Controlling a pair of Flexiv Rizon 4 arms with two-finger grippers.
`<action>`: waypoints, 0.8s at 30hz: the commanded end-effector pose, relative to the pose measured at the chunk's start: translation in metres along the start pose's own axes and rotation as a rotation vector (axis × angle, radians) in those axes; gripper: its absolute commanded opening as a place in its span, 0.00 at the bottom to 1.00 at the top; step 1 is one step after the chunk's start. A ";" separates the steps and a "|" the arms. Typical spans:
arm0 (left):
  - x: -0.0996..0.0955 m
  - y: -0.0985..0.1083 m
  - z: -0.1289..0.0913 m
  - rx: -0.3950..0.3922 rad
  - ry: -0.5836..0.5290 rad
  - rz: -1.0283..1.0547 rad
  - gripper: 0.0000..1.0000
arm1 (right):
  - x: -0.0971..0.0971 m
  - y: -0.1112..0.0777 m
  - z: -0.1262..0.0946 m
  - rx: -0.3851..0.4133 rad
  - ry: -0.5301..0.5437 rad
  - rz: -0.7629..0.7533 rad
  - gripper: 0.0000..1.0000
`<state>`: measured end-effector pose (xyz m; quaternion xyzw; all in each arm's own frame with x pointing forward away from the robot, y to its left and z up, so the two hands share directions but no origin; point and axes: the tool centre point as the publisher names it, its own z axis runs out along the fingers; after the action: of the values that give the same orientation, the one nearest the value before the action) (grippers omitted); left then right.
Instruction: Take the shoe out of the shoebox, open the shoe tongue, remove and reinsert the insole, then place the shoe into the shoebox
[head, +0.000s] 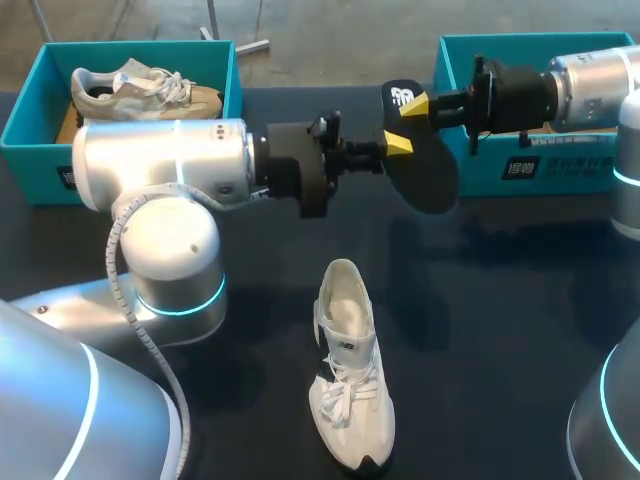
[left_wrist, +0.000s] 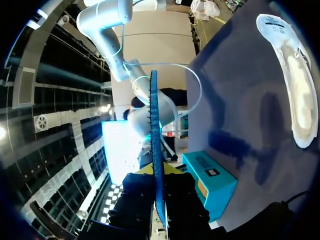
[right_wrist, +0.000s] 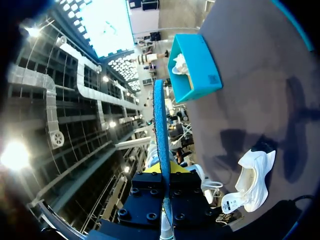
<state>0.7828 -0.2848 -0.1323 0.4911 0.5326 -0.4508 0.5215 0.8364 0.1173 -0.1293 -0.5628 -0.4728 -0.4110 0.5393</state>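
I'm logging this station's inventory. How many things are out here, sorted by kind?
Shoes: 2 (loose shoe, boxed shoe)
Boxes: 2 (left box, right box)
Insoles: 1 (insole)
Total: 5

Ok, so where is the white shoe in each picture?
Head view: white shoe lies on the table, nearer the camera than the insole.
Left wrist view: white shoe far ahead, to one side of the left hand.
Right wrist view: white shoe close beside the right hand.
Shared landmark: the insole, a blue edge rising from each hand.
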 end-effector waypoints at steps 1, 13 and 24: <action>0.000 -0.002 0.004 -0.005 0.004 0.003 0.00 | 0.000 0.000 0.001 -0.006 0.002 -0.008 0.00; 0.004 -0.004 -0.018 0.001 0.019 0.015 0.00 | -0.005 -0.010 -0.010 -0.023 0.043 -0.055 1.00; 0.015 -0.004 -0.065 0.013 0.037 -0.048 0.00 | -0.020 -0.027 -0.025 -0.020 0.046 -0.049 1.00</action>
<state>0.7782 -0.2473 -0.1470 0.4865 0.5517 -0.4570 0.5001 0.8149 0.0938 -0.1399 -0.5438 -0.4723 -0.4391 0.5371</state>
